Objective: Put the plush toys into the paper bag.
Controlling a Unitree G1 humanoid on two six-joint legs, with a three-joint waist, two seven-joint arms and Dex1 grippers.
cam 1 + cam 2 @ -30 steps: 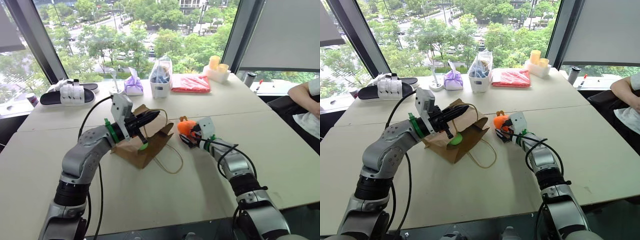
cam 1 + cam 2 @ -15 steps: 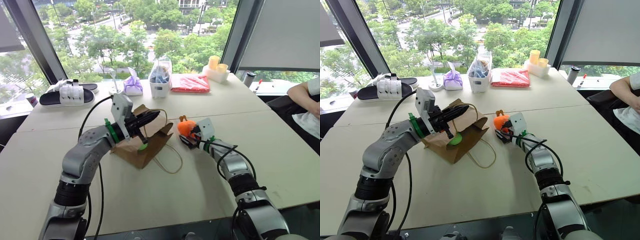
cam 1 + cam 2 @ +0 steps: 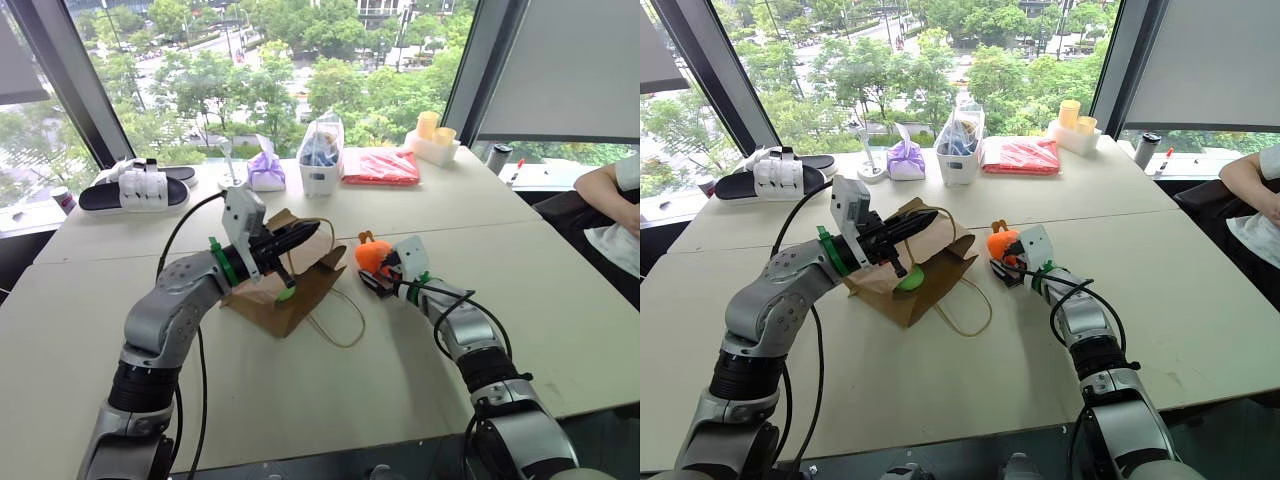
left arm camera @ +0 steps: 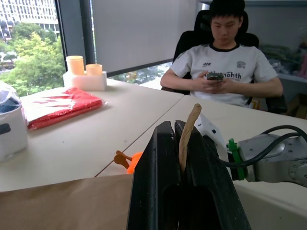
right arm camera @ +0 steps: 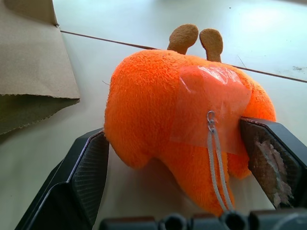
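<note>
Here, left end effector [image 3: 300, 237] clamped shut on a tan loop handle [image 4: 188, 130] of the paper bag [image 3: 285, 290], holding the bag's mouth up off the surface [image 3: 330, 400]. From the head views, a patch of the green plush toy [image 3: 908, 279] visible just below that end effector, at the bag's opening. From the left wrist view, handle strip pinched between the two black fingers [image 4: 158, 163], brown paper directly beneath them, and a person [image 4: 225, 57] seated beyond the far edge.

Right end effector [image 5: 187, 158] spread wide, one finger on each side of the orange plush toy [image 5: 177, 105], fingers at or nearly against its flanks. From the right wrist view, clear tape and a thin cord on the toy's side, two small brown nubs on top, a corner of the bag close beside. Toy resting on the surface, near the bag's mouth.
</note>
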